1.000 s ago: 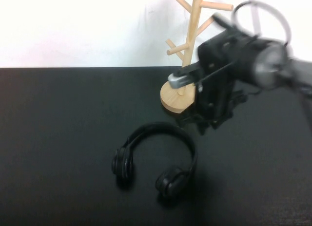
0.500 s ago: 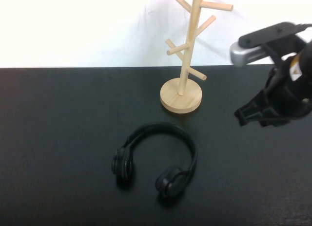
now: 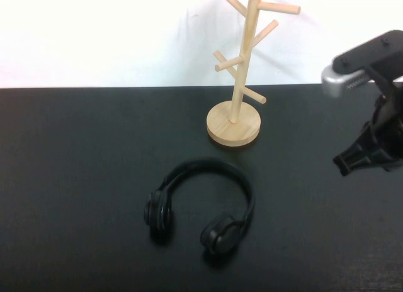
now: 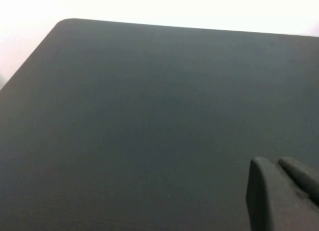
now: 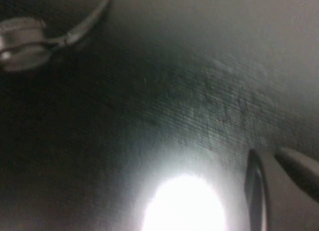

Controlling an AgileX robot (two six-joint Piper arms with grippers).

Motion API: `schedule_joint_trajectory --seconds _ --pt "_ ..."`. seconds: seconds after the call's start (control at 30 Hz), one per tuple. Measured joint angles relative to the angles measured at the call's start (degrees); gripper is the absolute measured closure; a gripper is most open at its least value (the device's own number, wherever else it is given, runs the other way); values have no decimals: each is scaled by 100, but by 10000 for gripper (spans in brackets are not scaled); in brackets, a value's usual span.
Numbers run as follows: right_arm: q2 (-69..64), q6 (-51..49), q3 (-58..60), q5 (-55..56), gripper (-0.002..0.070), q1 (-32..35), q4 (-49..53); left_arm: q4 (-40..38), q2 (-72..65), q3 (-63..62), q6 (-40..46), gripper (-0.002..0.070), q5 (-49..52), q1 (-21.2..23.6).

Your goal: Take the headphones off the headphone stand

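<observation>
Headphones [image 3: 201,207] were seen lying flat on the black counter [image 3: 75,179], gripped by neither pincer. The right pincer [image 3: 362,158] was clenched on nothing, raised at the counter's right edge, well apart from them. The left pincer [image 4: 281,191] was held low over bare counter, its state not discernible. Behind the headphones, the headphone stand [image 3: 236,109] was found upright with bare pegs.

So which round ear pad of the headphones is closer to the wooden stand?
The right-hand ear pad of the headphones sits almost straight below the stand; the other pad lies farther to the left.
</observation>
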State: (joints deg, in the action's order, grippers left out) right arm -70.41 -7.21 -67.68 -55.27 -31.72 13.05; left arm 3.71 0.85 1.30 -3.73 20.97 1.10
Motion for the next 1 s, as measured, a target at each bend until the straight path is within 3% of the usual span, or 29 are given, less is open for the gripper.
schedule_joint_trajectory --seconds 0.17,0.33,0.5,0.73,0.9,1.0 --pt "1357 110 1936 2478 682 735 -49 0 0 0 0 679 0 0" --pt "2840 110 4048 5011 682 1911 -7 0 0 0 0 679 0 0" --pt "4359 110 5736 6172 682 2754 -19 0 0 0 0 679 0 0" --pt "6255 -43 6945 6058 682 3172 -59 0 0 0 0 679 0 0" --pt "7298 -305 6922 4581 682 3196 -217 0 0 0 0 679 0 0" --pt "7242 -340 6922 4041 682 3194 -250 0 0 0 0 680 0 0"
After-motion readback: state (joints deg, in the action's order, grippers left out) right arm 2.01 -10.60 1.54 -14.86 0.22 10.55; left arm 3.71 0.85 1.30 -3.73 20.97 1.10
